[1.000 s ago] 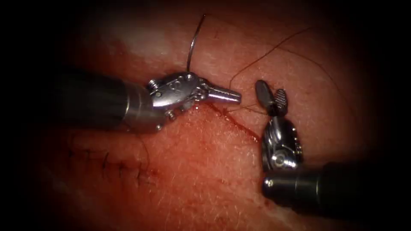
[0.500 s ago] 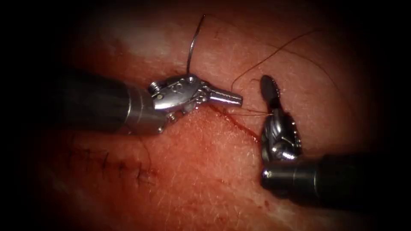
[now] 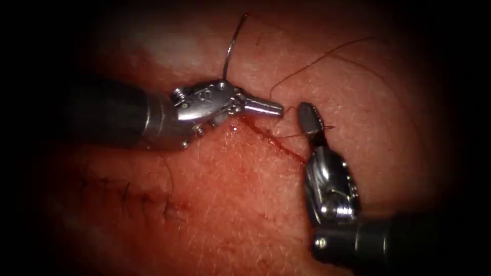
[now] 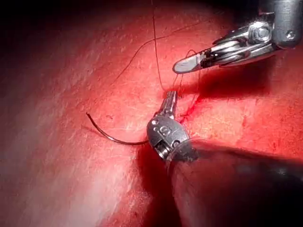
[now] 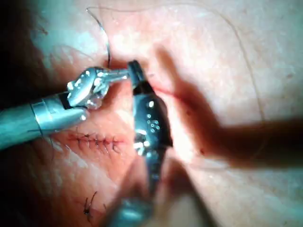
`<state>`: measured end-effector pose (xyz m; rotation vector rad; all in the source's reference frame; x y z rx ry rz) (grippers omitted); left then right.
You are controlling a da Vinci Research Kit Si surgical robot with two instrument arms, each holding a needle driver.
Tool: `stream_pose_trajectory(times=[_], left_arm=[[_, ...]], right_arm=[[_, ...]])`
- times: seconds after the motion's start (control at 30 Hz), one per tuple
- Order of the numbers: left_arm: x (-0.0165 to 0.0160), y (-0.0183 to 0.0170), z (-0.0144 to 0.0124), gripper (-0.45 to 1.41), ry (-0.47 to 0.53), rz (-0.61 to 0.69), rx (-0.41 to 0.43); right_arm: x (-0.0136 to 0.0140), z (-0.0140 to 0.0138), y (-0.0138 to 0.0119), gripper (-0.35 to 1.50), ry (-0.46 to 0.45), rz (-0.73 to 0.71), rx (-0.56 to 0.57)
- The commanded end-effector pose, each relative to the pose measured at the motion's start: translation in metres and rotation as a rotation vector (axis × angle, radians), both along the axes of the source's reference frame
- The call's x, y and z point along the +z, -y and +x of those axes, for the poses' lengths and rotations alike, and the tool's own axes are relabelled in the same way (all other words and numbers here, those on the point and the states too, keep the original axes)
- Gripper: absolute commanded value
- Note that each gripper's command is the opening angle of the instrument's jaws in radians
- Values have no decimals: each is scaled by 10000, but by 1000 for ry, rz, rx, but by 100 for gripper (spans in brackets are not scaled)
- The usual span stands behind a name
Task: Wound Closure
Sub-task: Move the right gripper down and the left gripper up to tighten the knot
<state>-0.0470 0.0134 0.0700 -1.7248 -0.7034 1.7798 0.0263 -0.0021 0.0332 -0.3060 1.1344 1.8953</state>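
On the tissue (image 3: pixel 230 214) the cut (image 3: pixel 276 143) is a red line running down to the right. My left tool (image 3: pixel 279 108) lies across its upper end, jaws shut, and the thread (image 3: pixel 327 56) runs into their tip (image 4: pixel 169 97). The curved needle (image 3: pixel 232 46) is carried by the left tool, sticking out at its wrist, off the tissue. My right tool (image 3: pixel 305 110) stands just right of the cut, jaws shut on a thin strand of thread that crosses them. In the right wrist view its jaws (image 5: pixel 132 66) nearly meet the left tool's tip (image 5: pixel 120 73).
An older stitched line (image 3: pixel 133 197) lies at the lower left, away from both tools (image 5: pixel 94 139). Loose thread arcs over the tissue at the upper right. Red fluid stains the cut's edges.
The right tool's jaws were open a second ago; they have shut on the thread and moved left and down. The left tool has shifted slightly up and left. The needle has shifted slightly up with it.
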Motion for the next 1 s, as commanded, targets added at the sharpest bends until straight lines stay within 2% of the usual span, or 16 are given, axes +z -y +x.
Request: stream_pose_trajectory(times=[0.03,0.13,0.3,0.53,0.73,1.0], left_arm=[[6,2,-4,-45,-9,3,-2],[3,-11,0,-45,-19,12,-8],[4,-24,1,-45,-21,11,-12],[11,-45,1,-45,-28,8,-13],[11,-76,-4,-45,-32,4,-25],[16,-113,-8,-45,-38,-3,-39]], right_arm=[[-8,15,15,-35,16,-15,-39],[-14,32,22,-35,39,-44,-82],[-2,44,28,-35,43,-55,-116],[25,42,30,-35,30,-31,-172],[54,42,34,-35,18,-6,-235],[59,41,49,-35,2,11,-283]])
